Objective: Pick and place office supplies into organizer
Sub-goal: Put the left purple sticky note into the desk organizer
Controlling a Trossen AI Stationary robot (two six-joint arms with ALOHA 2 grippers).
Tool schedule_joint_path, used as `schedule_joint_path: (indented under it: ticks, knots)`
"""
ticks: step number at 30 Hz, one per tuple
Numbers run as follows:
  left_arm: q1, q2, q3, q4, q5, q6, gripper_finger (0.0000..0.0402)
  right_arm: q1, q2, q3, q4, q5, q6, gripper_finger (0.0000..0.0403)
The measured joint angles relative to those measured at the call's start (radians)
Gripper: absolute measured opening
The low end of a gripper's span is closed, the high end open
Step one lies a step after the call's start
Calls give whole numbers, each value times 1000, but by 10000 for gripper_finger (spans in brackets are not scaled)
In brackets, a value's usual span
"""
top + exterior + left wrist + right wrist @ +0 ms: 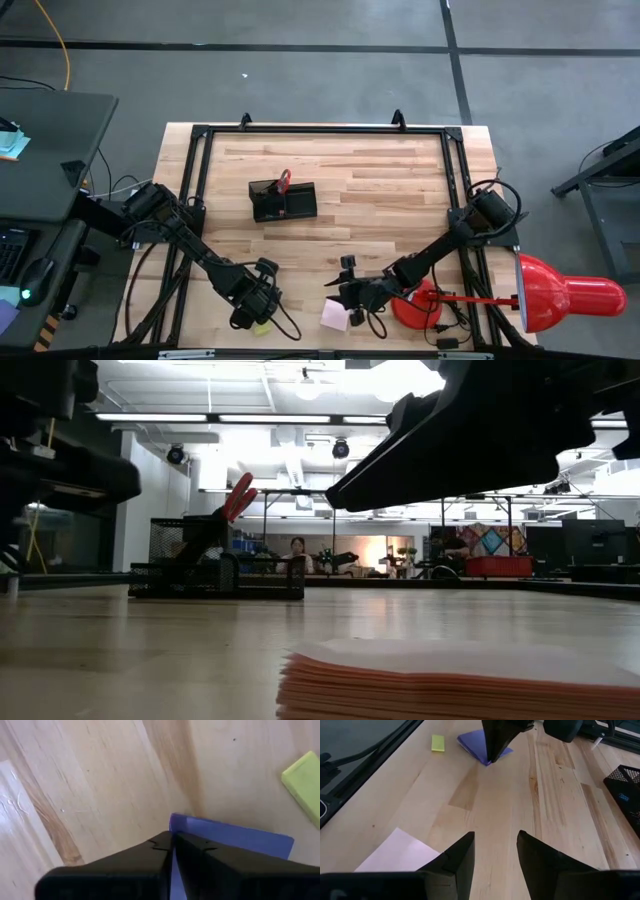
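The blue-purple note pad (235, 837) lies near the table's near edge, and my left gripper (172, 847) stands over it, shut on one of its corners. In the high view that gripper (255, 300) hides the pad. The small yellow eraser (305, 775) lies flat just beside it (262, 327). My right gripper (495, 845) hovers open beside the pink note pad (395, 852), touching nothing. That pad rests flat on the wood (335, 315). The black organizer (283, 200) stands mid-table with the red scissors handles (285, 180) sticking out of it. My left gripper pinches the blue-purple note pad at one corner (172, 820) between its two shut fingers (150, 855). It comes from above, pointing steeply down (492, 750). The rest of the pad spreads away from the fingertips close to the wood. I cannot tell whether it is lifted clear.
A red desk lamp (560, 295) with a round base (415, 305) sits at the table's right near corner, close behind my right arm. A black frame (320, 130) borders the tabletop. Bare wood lies between the organizer and both grippers.
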Motion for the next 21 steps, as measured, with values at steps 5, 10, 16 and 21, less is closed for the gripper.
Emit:
schedule_joint_path:
  ticks: [5,10,16,21]
  knots:
    - [5,3,9,-4,-15,-17,5,0,0,0,0,8,2,138]
    - [3,7,59,-50,-58,-20,2,0,0,0,0,8,2,138]
    - [3,6,139,-163,-143,-14,1,0,0,0,-1,8,2,138]
    - [4,6,194,-248,-305,-8,0,1,0,0,-1,4,3,138]
